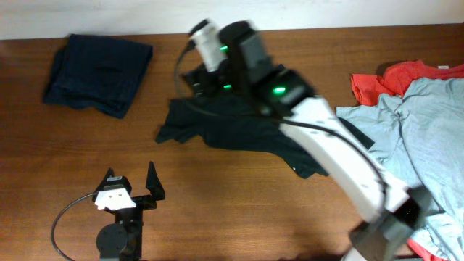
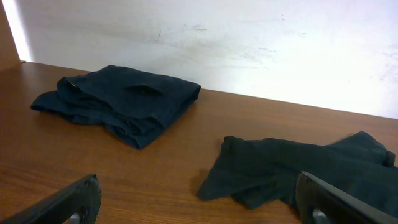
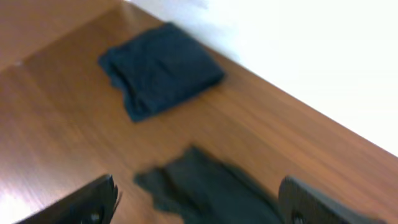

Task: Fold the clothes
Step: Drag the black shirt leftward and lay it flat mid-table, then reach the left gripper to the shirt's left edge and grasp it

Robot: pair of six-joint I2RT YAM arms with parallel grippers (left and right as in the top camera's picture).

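Presumably to take a fold edge, the right claw [image 3: 198,183] is held spread above the black shirt [image 1: 217,129], the left claw [image 1: 131,172] spread alike.

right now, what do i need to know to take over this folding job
Left gripper: open, empty, near the front edge.
Right gripper: open, empty, above the black shirt.
Done: navy shirt lies folded, far left.
To do: black shirt is crumpled mid-table; blue shirt and red shirt are heaped on the right, unfolded.
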